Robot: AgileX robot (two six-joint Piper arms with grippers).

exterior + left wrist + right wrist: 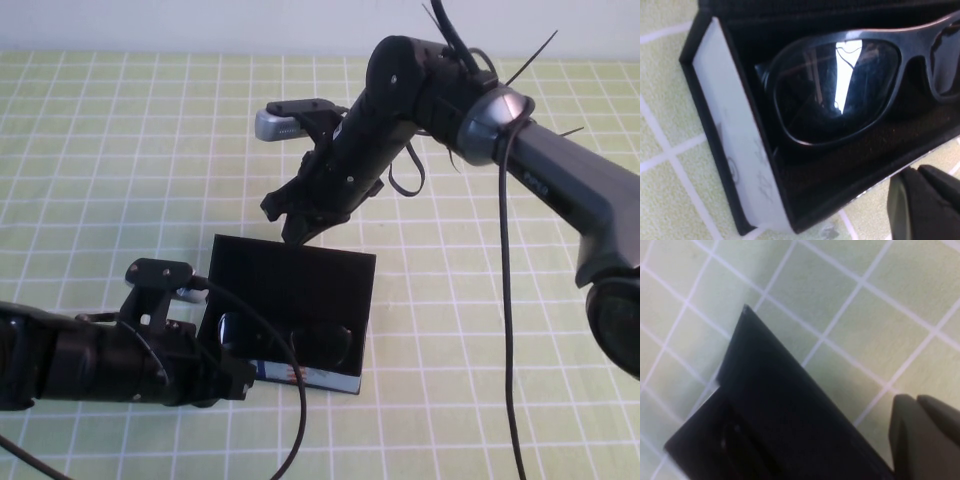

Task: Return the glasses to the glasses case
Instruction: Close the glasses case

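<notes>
The black glasses case [300, 275] lies open in the middle of the table, its flap lid laid back and its patterned front side [318, 377] facing me. The black glasses [292, 345] lie inside it; the left wrist view shows one lens and the frame [840, 95] inside the case's white-lined wall [735, 145]. My left gripper [236, 381] is shut and empty at the case's front left corner; it also shows in the left wrist view [917, 172]. My right gripper [296, 226] is shut and empty just above the lid's far edge [780, 410]; it also shows in the right wrist view [916, 400].
The table is covered with a green cloth [120, 180] with a white grid. A black cable [505, 300] hangs from the right arm down to the front edge. Another cable [290, 400] loops from the left arm across the case's front.
</notes>
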